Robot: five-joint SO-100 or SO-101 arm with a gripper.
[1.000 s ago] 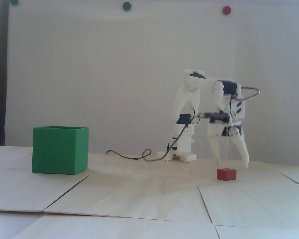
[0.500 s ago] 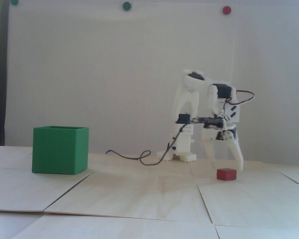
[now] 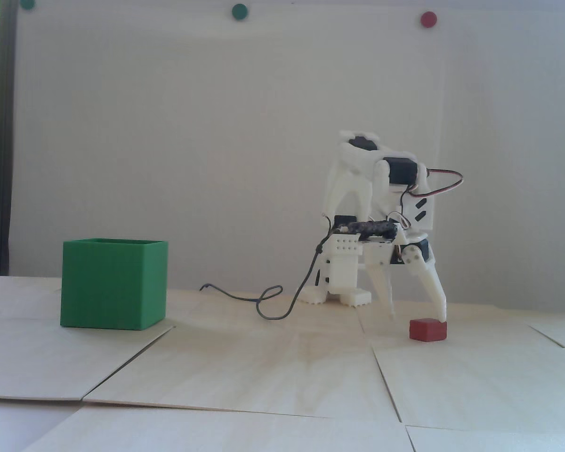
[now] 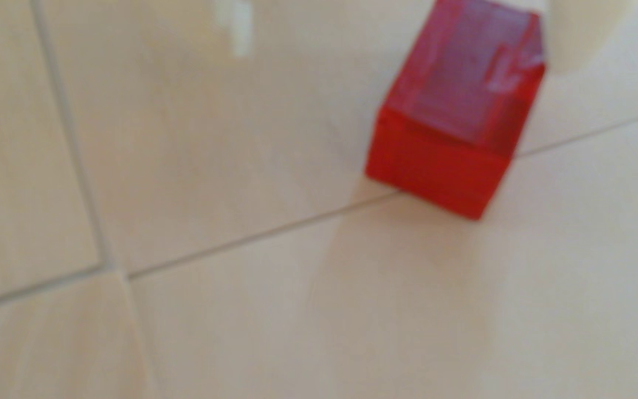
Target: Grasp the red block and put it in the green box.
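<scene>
1. The box (image 3: 114,284) is sitting well apart, at the fixed view's left.
2. The gripper (image 3: 419,314) is hanging part open, one finger touching the block.
3. The block (image 3: 427,329) is lying on the table, seemingly light and rigid; flat opposite sides suit gripping.

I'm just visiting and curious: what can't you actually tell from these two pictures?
- Inside of the green box: hidden by its own walls in the low fixed view.
- Whether the gripper touches the red block: its right fingertip sits at the block's top edge; the wrist view is too blurred.
- Gripper fingers: cut off by the wrist view's top edge.
</scene>
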